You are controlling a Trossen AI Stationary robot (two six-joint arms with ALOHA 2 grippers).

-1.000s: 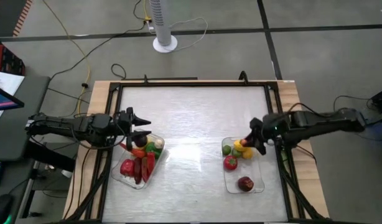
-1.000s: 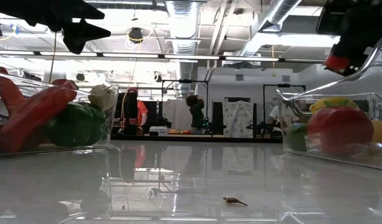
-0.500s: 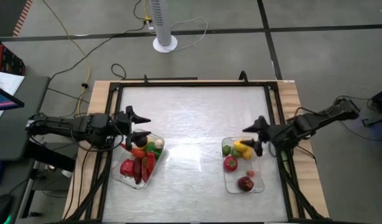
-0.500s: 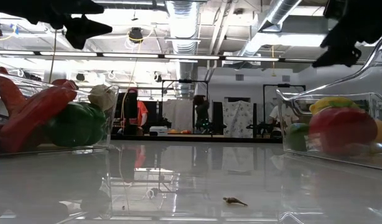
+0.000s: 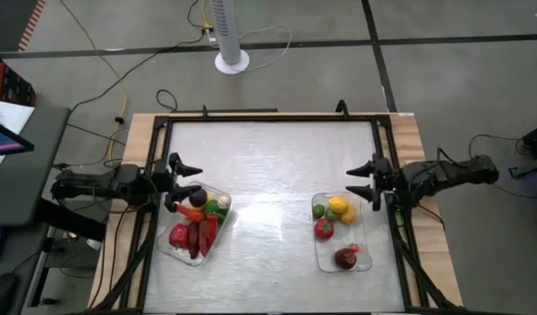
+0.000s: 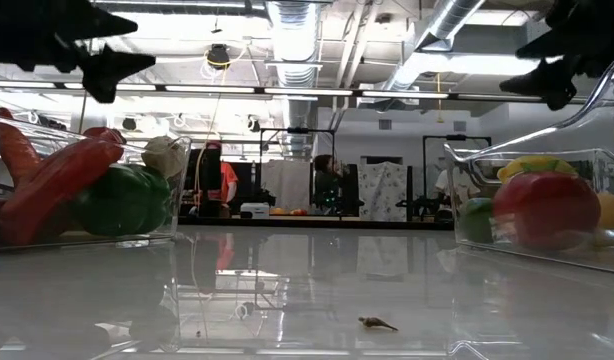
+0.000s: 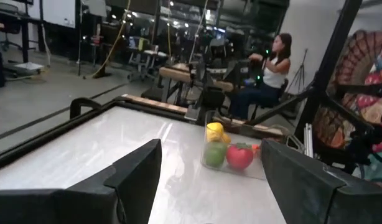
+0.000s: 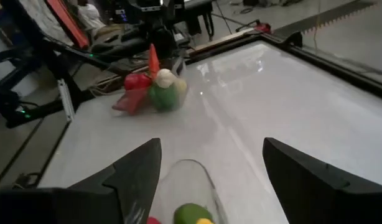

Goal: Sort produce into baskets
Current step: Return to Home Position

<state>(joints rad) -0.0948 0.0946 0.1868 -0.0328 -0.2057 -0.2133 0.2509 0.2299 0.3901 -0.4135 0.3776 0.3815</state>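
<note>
Fingers spread and empty, the dark left gripper (image 5: 186,180) hangs at 11 o'clock of the left clear plastic tray (image 5: 170,250), the right gripper (image 5: 360,178) at 1 o'clock of the right tray (image 5: 365,223).

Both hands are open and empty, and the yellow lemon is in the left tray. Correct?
Not quite. The yellow lemon lies in the right tray, as the high view shows. Both the left hand and the right hand are open and empty.
</note>
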